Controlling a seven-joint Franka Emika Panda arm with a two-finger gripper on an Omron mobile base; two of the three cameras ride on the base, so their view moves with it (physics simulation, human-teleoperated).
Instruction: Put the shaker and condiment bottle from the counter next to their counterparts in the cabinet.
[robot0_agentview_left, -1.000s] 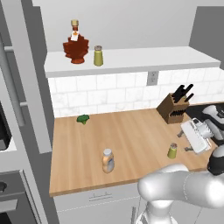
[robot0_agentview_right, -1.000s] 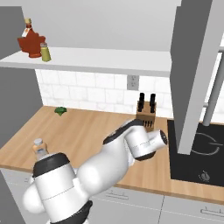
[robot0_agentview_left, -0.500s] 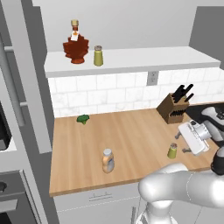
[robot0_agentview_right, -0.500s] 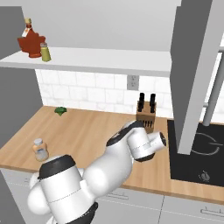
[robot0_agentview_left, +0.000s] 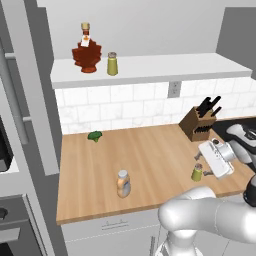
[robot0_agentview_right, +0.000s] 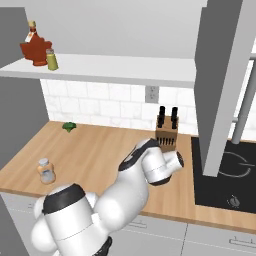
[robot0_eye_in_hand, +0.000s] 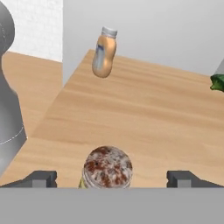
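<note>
- Lower and nearer the shaker (robot0_agentview_left: 197, 172) than a second ago, the pincer (robot0_eye_in_hand: 111, 178) now hangs with its fingers (robot0_eye_in_hand: 41, 178) wide apart either side of the cap, gripping nothing.
- Shaker stands near the worktop's (robot0_agentview_left: 150, 150) front right edge.
- Condiment bottle (robot0_agentview_left: 123, 183) stands upright near the front edge, left of the shaker.
- Red leaf-shaped bottle (robot0_agentview_left: 86, 50) and second shaker (robot0_agentview_left: 112, 64) sit at the cabinet's (robot0_agentview_left: 165, 67) left end.

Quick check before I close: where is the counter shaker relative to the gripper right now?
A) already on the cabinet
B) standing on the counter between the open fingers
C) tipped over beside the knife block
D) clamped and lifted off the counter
B: in the hand view the shaker stands upright on the counter, between the spread fingertips of the gripper.
</note>
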